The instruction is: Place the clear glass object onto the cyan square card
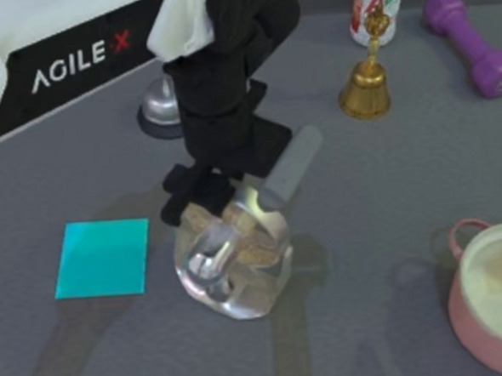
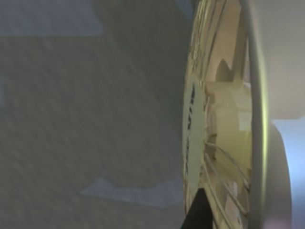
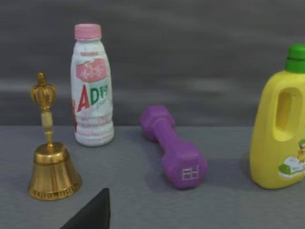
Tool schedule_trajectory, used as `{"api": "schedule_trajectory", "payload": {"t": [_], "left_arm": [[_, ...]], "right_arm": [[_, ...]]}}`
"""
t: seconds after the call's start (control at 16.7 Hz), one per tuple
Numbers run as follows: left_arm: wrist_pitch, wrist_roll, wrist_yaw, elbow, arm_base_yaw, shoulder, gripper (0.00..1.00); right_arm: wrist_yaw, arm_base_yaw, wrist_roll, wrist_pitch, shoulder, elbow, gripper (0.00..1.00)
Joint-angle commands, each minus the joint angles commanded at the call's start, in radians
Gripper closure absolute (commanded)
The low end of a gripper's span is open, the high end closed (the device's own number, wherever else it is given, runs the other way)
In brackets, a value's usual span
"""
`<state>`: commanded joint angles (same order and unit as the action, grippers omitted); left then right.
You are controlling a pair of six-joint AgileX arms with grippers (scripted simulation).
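Fingers of the left gripper (image 1: 223, 213) reach down onto the glass jar (image 1: 234, 266); whether they clamp it cannot be told. The jar sits on the grey table (image 1: 362, 198), just right of the cyan card (image 1: 102, 258) and apart from it. Behind the arm stands a silver bell (image 1: 159, 104). Farther right are a gold bell (image 1: 364, 79), a white bottle (image 1: 376, 6), a purple dumbbell (image 1: 471, 42) and a pink pot (image 1: 496, 296). A yellow jug (image 3: 279, 129) shows in the right wrist view.

Two bells (gold (image 1: 365, 85), silver (image 1: 161, 104)), two bottles (image 3: 92, 86) (image 3: 281, 124), one dumbbell (image 1: 471, 42).
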<state>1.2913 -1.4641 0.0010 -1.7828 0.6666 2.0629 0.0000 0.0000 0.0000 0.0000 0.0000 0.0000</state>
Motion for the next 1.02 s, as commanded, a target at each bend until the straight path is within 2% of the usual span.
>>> {"api": "schedule_trajectory", "payload": {"t": [0.3, 0.72, 1.02], "left_arm": [[0.003, -0.002, 0.0, -0.003, -0.001, -0.004, 1.0], [0.185, -0.001, 0.0, -0.199, -0.016, 0.011, 1.0], [0.203, -0.001, 0.0, -0.218, -0.014, 0.009, 1.0]], "right_arm": [[0.0, 0.0, 0.0, 0.0, 0.0, 0.0, 0.0], [0.0, 0.0, 0.0, 0.0, 0.0, 0.0, 0.0], [0.0, 0.0, 0.0, 0.0, 0.0, 0.0, 0.0]]}}
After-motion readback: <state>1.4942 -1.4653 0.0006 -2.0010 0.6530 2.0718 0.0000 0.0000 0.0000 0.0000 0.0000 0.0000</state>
